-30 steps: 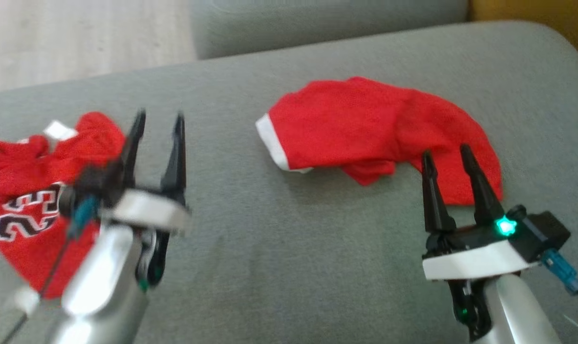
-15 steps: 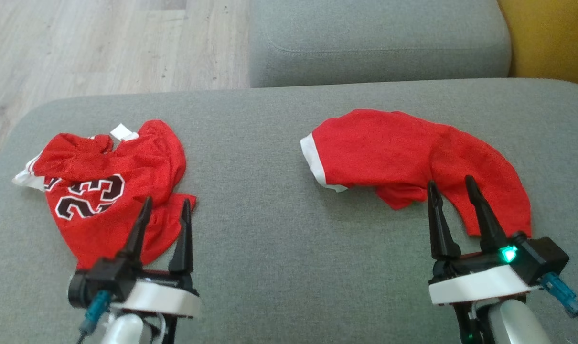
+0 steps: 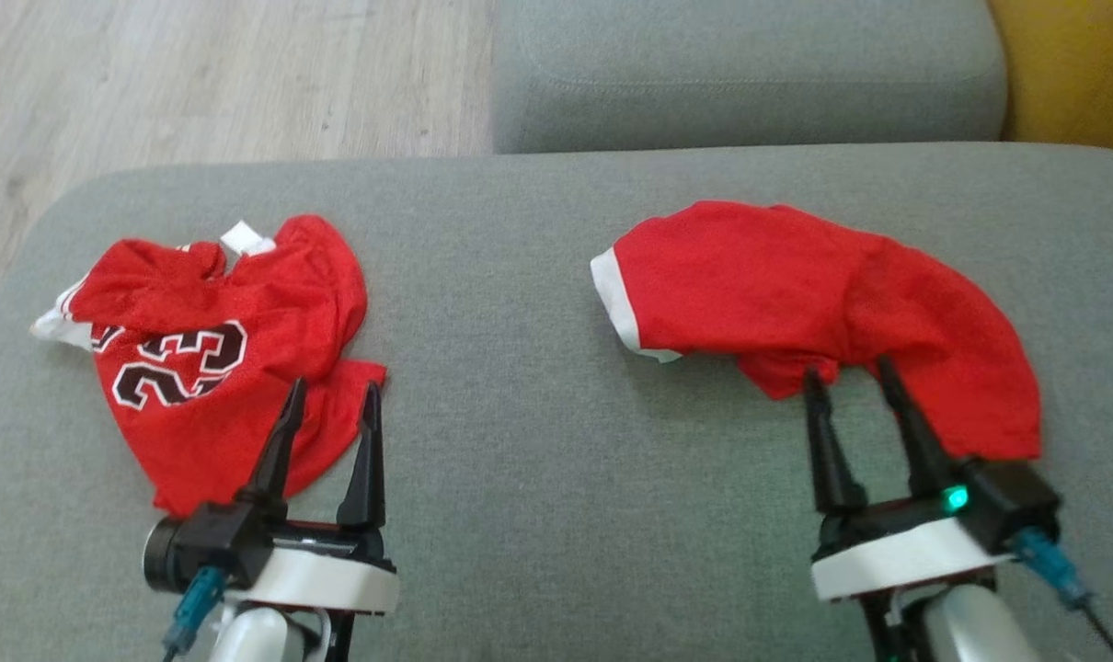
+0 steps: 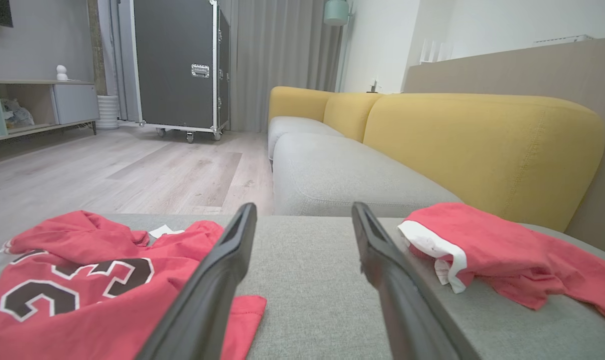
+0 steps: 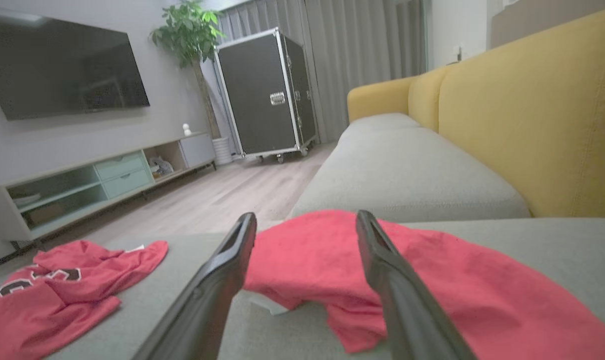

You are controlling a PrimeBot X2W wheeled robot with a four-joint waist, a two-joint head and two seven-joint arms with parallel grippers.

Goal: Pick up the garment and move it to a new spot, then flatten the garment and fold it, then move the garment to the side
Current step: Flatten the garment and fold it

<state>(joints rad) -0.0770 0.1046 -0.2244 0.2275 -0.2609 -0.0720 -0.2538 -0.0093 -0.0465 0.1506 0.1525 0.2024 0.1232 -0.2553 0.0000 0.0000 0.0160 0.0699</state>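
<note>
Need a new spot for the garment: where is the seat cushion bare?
Widest bare patch: mid seat cushion, between the red numbered jersey and the red white-trimmed garment. Also the far strip behind both. Crowded: both ends, under the garments.

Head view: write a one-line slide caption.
Open left hand and right hand poised before a crumpled red numbered jersey and a red white-trimmed garment on a grey fabric sofa cushion.

The red jersey (image 3: 276,299) lying crumpled on the left side of the grey sofa seat (image 3: 520,460) bears the number 23 (image 3: 177,368) in big black digits with white outlines, partly creased by folds. A small white tag (image 3: 244,237) at its far edge is too small to read.
</note>
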